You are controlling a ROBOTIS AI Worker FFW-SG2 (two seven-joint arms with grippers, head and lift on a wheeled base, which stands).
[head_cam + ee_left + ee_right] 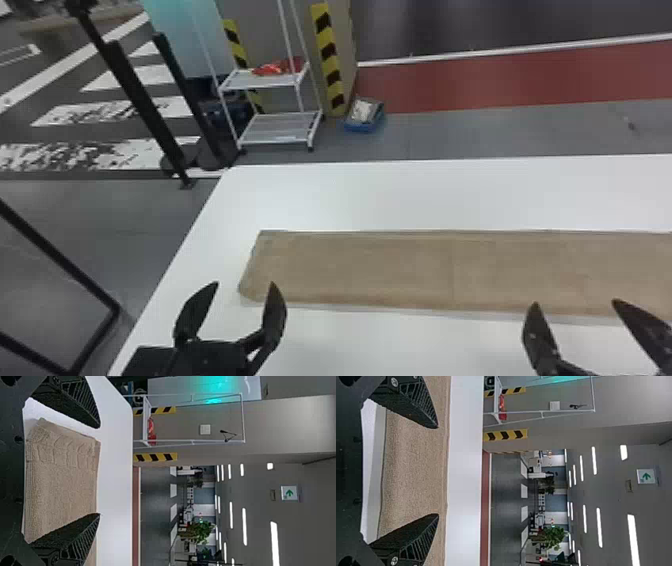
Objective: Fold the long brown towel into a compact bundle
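Observation:
The long brown towel [425, 270] lies flat as a strip across the white table, its left end near the table's left edge and its right part running out of the head view. My left gripper [245, 285] stands open on the near side of that left end, nothing between its fingers. Farther right, my right gripper [575, 302] is open too, at the towel's near edge. In the left wrist view the left gripper [99, 471] has its fingers apart with the towel's end [63, 451] beyond them. The right wrist view has the right gripper [438, 471] spread before the towel [415, 463].
The white table [400, 195] extends behind and in front of the towel. Past its far edge stand a white wheeled rack [280, 120] and a blue bin [365, 117] on the floor. Black posts [145, 105] rise beyond the table's left corner.

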